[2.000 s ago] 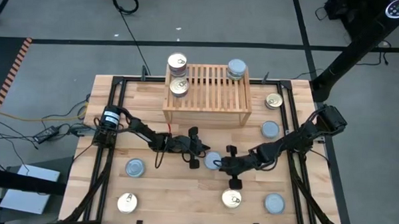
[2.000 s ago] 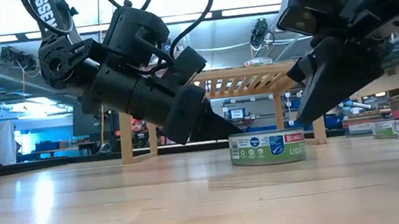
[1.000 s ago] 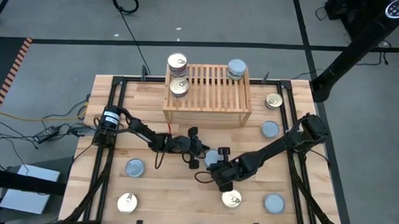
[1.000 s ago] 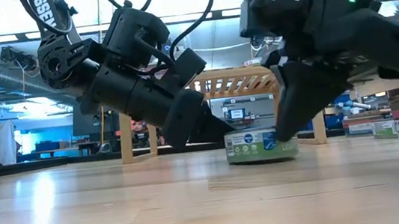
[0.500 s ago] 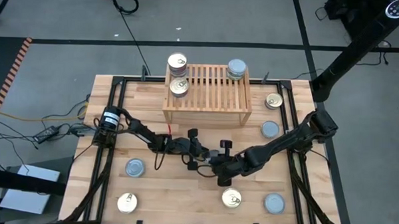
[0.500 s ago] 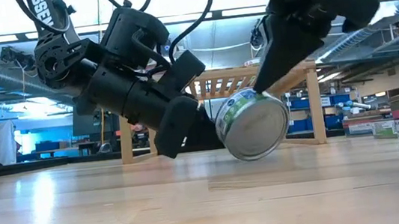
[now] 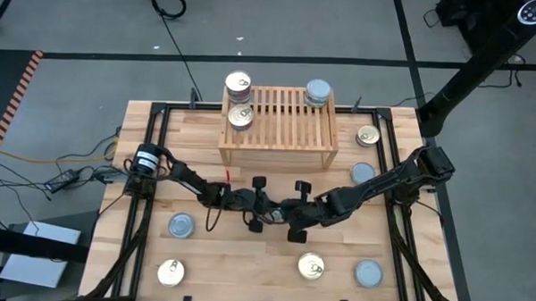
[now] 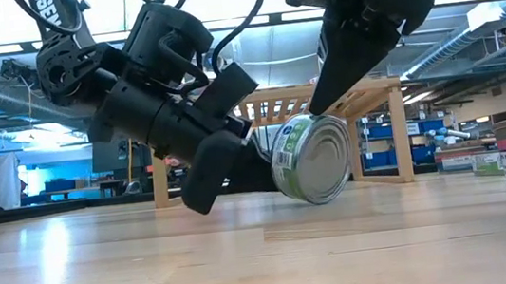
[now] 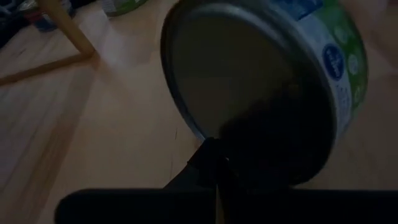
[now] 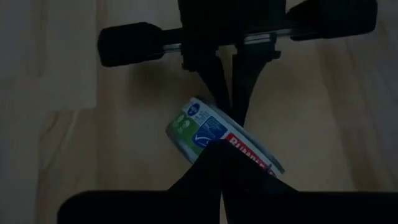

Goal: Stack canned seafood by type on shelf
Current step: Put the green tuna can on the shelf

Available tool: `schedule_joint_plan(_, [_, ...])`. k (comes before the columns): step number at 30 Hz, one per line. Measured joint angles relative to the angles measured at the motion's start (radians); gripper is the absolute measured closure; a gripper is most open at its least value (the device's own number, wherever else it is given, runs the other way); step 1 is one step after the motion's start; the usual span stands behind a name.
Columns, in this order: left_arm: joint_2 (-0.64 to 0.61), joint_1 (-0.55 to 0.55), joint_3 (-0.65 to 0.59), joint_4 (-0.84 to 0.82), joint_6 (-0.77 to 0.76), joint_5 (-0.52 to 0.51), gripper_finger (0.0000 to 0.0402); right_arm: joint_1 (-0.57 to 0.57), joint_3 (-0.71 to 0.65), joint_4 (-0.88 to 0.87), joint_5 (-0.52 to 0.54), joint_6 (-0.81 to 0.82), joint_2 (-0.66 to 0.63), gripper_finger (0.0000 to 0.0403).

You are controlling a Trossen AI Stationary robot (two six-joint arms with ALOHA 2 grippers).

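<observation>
At the centre of the high view, the left gripper (image 7: 268, 209) and the right gripper (image 7: 290, 211) meet tip to tip just below the shelf (image 7: 278, 124), a light wooden slatted rack in the upper middle of the frame. Both have their fingers pressed together, pinching nothing between them. Between the 2 tips sits a short round tin with a green, blue and red label and a silver face (image 8: 312, 158). In the low view it is tipped up onto its rim, silver face turned toward the lower right, with the left gripper's tip low at its left and the right gripper's tip coming down on its upper edge.

The step in hand looks like a two-arm effort to tip or flip this tin, not yet a lift. The tin rests on the plank tabletop (image 7: 228, 256), still well short of the shelf.

Next, I judge, the tin must settle flat, then 1 gripper must spread and take it by the sides, carrying it to the matching pile. On the shelf, 2 gold-topped stacks (image 7: 238, 83) stand at upper left and 1 silver-topped stack (image 7: 317, 91) at upper right.

Other tins lie loose: 2 at lower left (image 7: 180, 225), 2 at lower right (image 7: 311, 266), 2 at right of the shelf (image 7: 368, 135).
</observation>
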Motion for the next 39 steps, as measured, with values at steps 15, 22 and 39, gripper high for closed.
schedule_joint_plan(15, [-0.012, -0.003, -0.004, -0.043, -0.003, 0.015, 0.0397, -0.045, -0.001, 0.023, -0.034, 0.010, 0.001, 0.0395])
schedule_joint_plan(22, [-0.015, -0.006, -0.011, -0.094, -0.007, -0.001, 0.0397, -0.064, -0.002, 0.035, -0.059, 0.025, 0.003, 0.0395])
schedule_joint_plan(39, [-0.114, -0.009, -0.103, -0.114, -0.060, -0.112, 0.0397, -0.066, -0.007, 0.047, -0.072, 0.026, -0.010, 0.0338])
